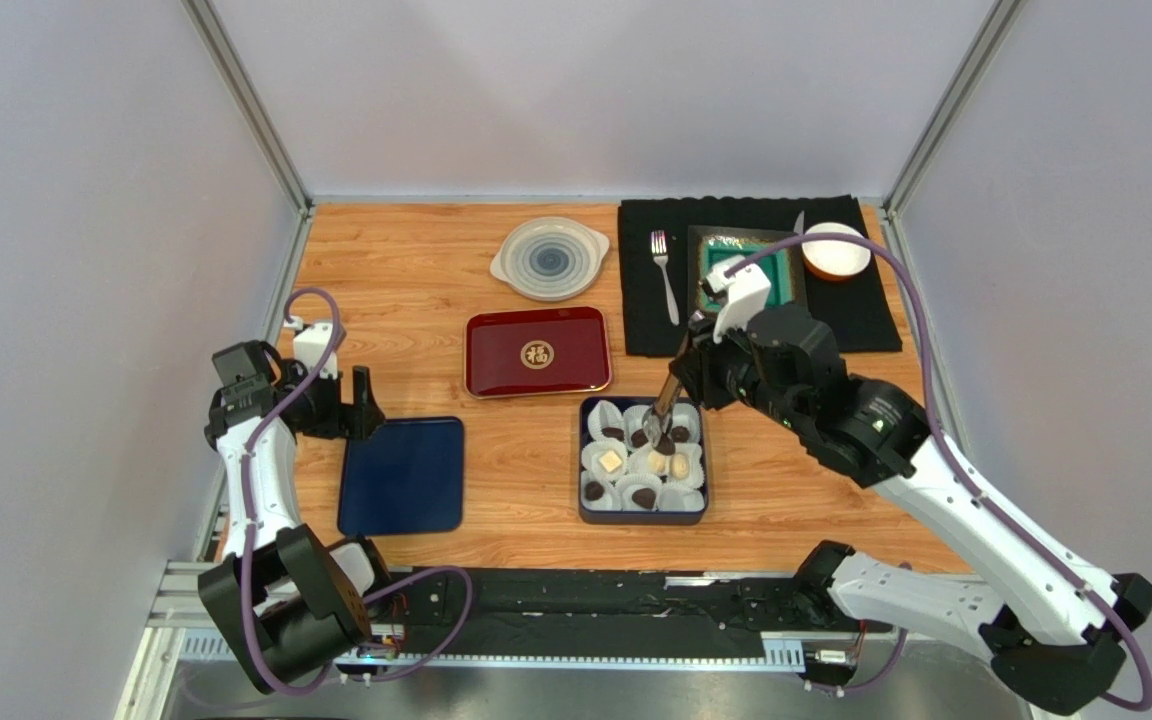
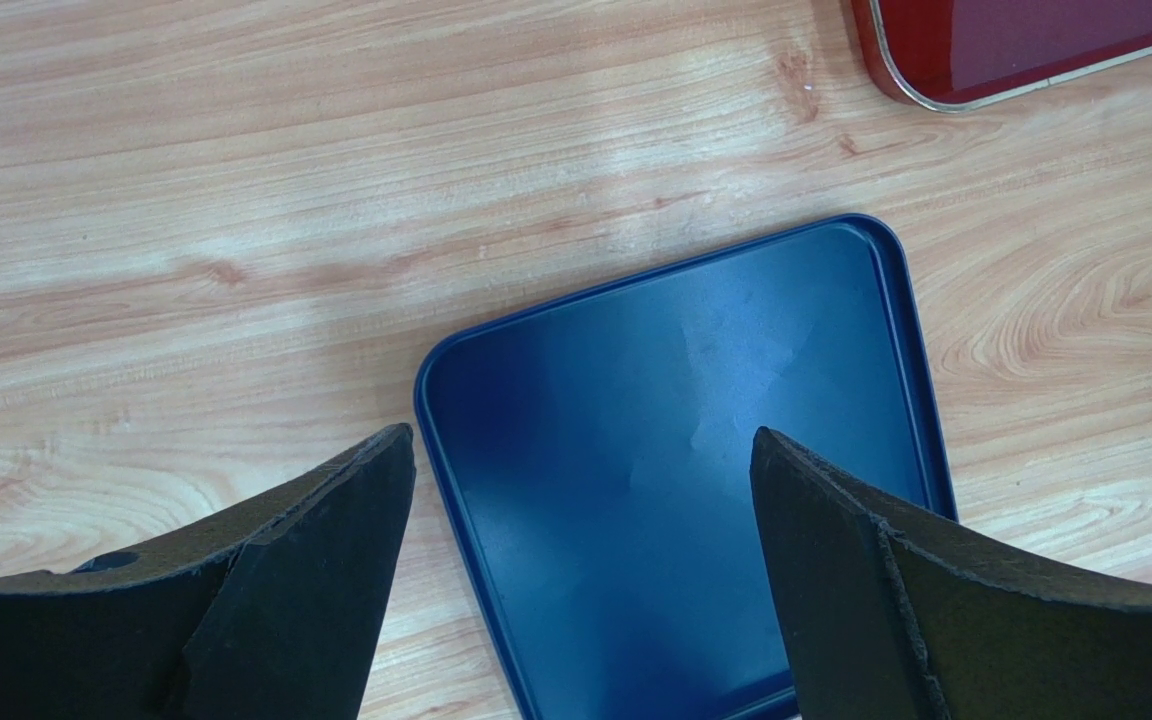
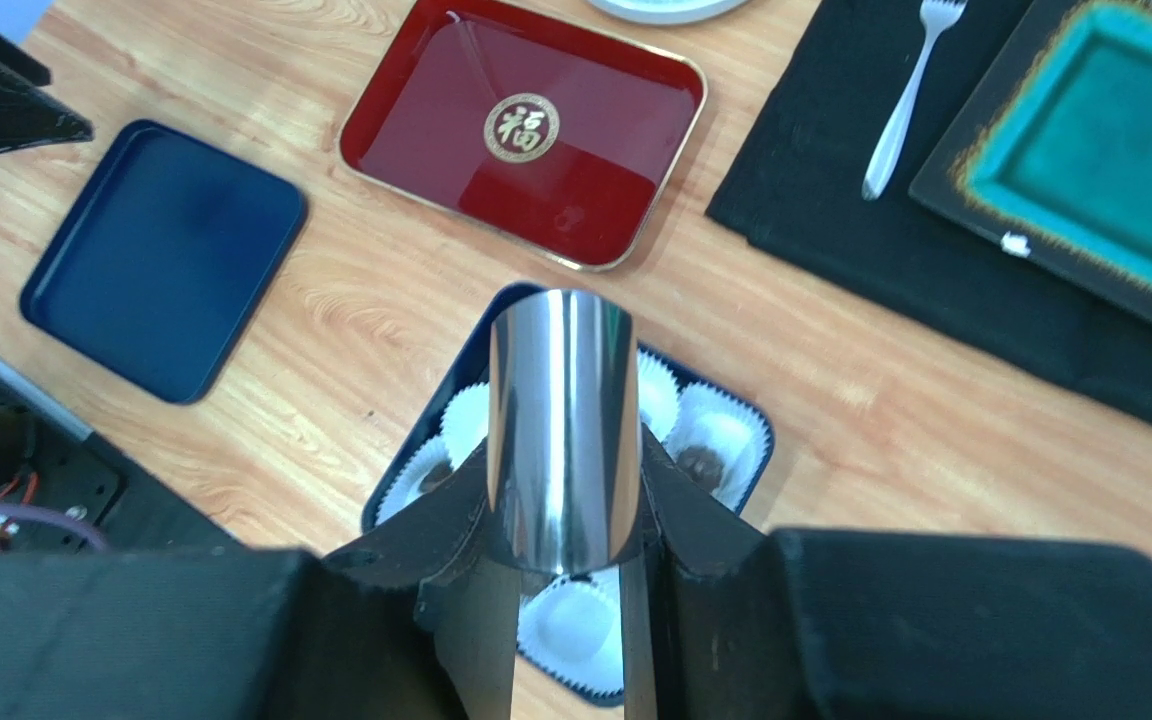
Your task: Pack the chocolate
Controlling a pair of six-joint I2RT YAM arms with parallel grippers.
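The tool [image 3: 563, 435] is polished metal, red tray [image 3: 597, 195] glossy, black cloth [image 3: 823, 165] matt, table [image 2: 237, 180] grained wood.

A shiny steel tool [image 3: 563, 420] clamped between the right fingers [image 3: 695, 518] hides the middle of the blue box [image 3: 761, 446] beneath them; its tip cannot be seen. Between the left fingers [image 2: 297, 585], the near edge of the blue tray [image 2: 657, 435] is cut off.

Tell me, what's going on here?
The right pincer grips metal tongs, their tips reaching down into the blue box, where chocolates sit in white paper cups. The left pincer hovers open above a flat blue tray, holding nothing.
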